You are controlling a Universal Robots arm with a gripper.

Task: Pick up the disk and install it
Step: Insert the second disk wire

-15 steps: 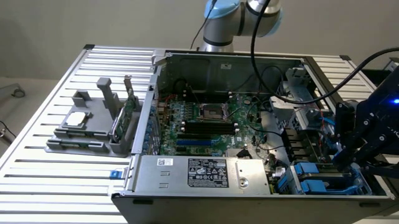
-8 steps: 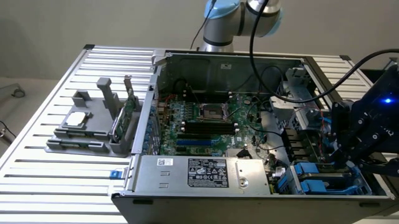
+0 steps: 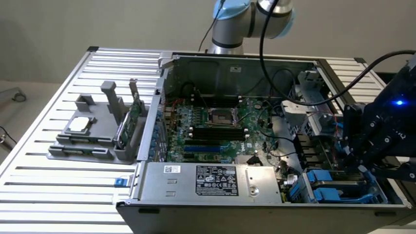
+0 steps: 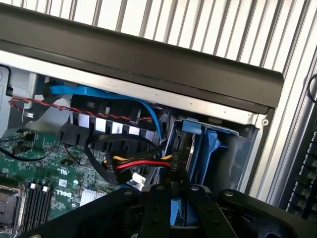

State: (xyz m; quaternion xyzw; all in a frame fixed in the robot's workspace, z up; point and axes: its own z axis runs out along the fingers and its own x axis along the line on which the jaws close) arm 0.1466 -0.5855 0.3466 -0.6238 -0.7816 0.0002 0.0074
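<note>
Weight and stiffness are what I expect from the disk (image 4: 195, 148), a dense, knock-sensitive metal slab in the drive bay (image 4: 242, 148) at the case corner, where my claw (image 4: 181, 201) pinches its blue carrier bracket (image 4: 212, 141), the safest hold.

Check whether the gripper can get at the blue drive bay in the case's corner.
Probably yes. The gripper hangs right above the blue drive bay, the case is open on top, and the red and yellow cables lie beside it, not across it.
</note>
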